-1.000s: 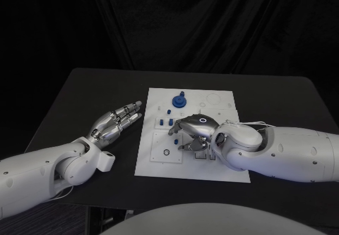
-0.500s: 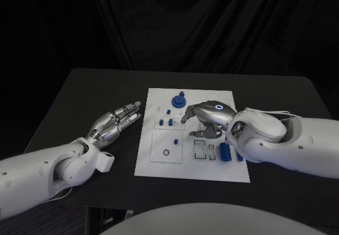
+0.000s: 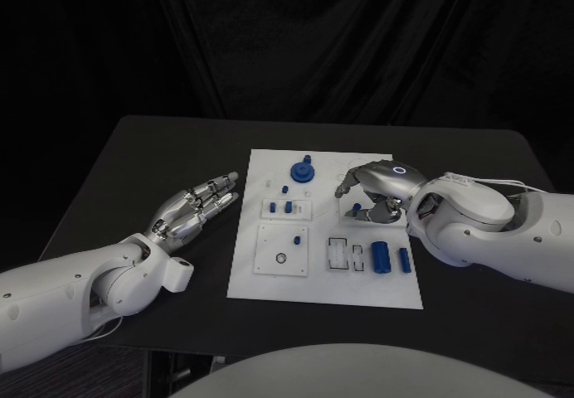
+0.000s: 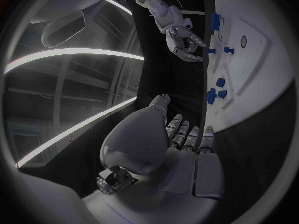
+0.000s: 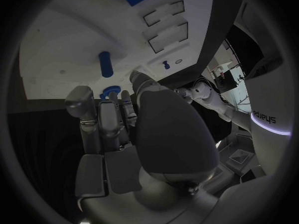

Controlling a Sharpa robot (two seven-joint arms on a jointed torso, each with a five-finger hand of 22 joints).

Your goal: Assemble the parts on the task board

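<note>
Fingers curled inward, the right hand (image 3: 373,196) hangs over the right half of the task board (image 3: 323,286), between the blue round part (image 3: 303,172) near the far edge and the blue cylinder (image 3: 381,257) lying nearer the robot; whether anything sits inside that curl I cannot tell. A narrower blue part (image 3: 403,259) lies just beside the cylinder. Small blue pegs (image 3: 282,206) stand in the raised block left of the hand (tiny things, hard to make out). Off the board, the left hand (image 3: 197,207) rests palm up on the black table (image 3: 143,157), fingers stretched out and holding nothing.
</note>
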